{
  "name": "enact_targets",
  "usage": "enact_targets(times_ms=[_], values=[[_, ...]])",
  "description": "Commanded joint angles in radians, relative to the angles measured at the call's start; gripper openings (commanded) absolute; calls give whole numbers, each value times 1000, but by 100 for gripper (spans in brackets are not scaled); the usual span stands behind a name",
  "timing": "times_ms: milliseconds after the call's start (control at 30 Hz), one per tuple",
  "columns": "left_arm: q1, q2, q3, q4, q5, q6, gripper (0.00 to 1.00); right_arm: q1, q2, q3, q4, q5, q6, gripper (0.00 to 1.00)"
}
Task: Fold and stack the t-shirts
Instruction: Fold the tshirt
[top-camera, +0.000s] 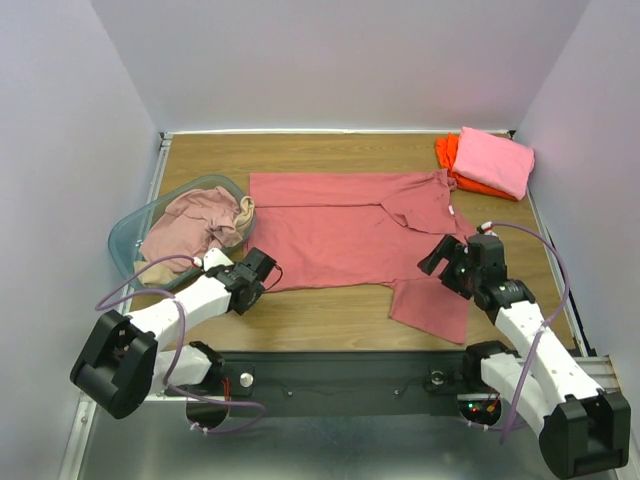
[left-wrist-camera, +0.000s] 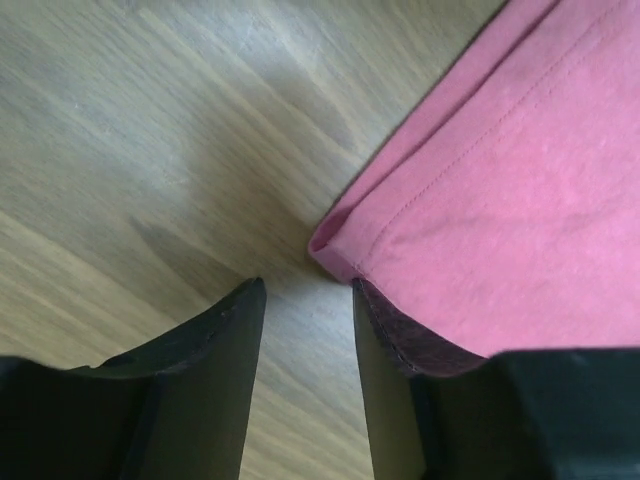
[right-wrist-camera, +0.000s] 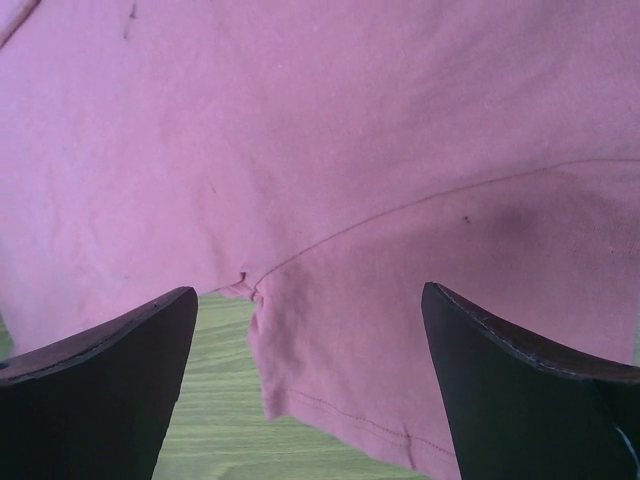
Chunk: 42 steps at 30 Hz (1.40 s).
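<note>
**Ana:** Well, what could go wrong from here?

**Ben:** I'd worry most about the left claw (left-wrist-camera: 306, 292). Its fingers stand a little apart with nothing between them. The hem corner of the salmon-red shirt (top-camera: 340, 235) lies just ahead of that gap, against the right-hand finger. If it closes there, it may catch only bare worktop (top-camera: 330, 320) or nip one layer of the hem.

**Ana:** And the right claw (right-wrist-camera: 309, 295)?

**Ben:** It's spread wide and holding nothing, poised over the seam where the near sleeve meets the body. A bite there could gather both sleeve and body, so the cloth bunches instead of folding flat. If one side catches and the other slips, I'd expect the fold to come out skewed.

**Ana:** Where does the shirt lie?

**Ben:** It's spread across the middle of the worktop, with its near-left corner at the left claw.

**Ana:** What's the count?

**Ben:** I make it five shirts:
- the salmon-red one
- one bright pink shirt (top-camera: 497, 160) lying folded on one orange shirt (top-camera: 446, 152) at the far right corner
- one pale pink shirt (top-camera: 185, 225) and one beige shirt (top-camera: 246, 208) crumpled in the single basket (top-camera: 122, 240) on the left

There are two claws.
</note>
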Motion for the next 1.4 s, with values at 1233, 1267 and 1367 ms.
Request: enact_targets(times_ms=[1233,1267,1367], values=[[166,-61,-59,173,36,173,55,-2,-80,-6,-60,-18,16,100],[168,-50,-55,176,31,175,55,-2,-82,-9,-60,-19,17,100],[169,-10,-42,208,44,192,55,-3,-88,-14,-60,-26,22,100]])
